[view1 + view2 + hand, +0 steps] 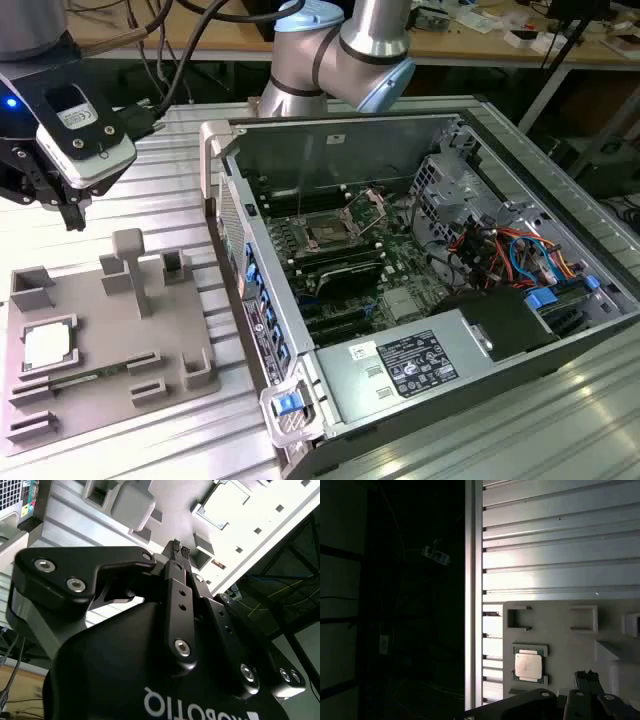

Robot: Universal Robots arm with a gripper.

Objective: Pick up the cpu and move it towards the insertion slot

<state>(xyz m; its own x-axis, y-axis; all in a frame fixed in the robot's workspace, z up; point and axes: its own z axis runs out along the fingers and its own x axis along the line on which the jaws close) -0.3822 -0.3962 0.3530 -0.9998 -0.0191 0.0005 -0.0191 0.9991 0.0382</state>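
gripper [70, 215]: 1, clenched on nothing, above far edge of fixture plate [110, 330]
cpu [48, 345]: 1, flat in plate pocket, exterior view's left, clear of gripper
insertion slot [328, 232]: 1, inside open computer case [330, 150], bracket raised, well apart from cpu

The silvery square cpu [48, 345] lay flat outside the case [330, 150]; the slot [328, 233] sat inside it, bracket raised.

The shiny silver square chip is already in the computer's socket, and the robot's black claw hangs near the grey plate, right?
No. The exterior view shows the silvery square chip lying on the grey plastic fixture plate, outside the computer. The black gripper hangs near that plate.
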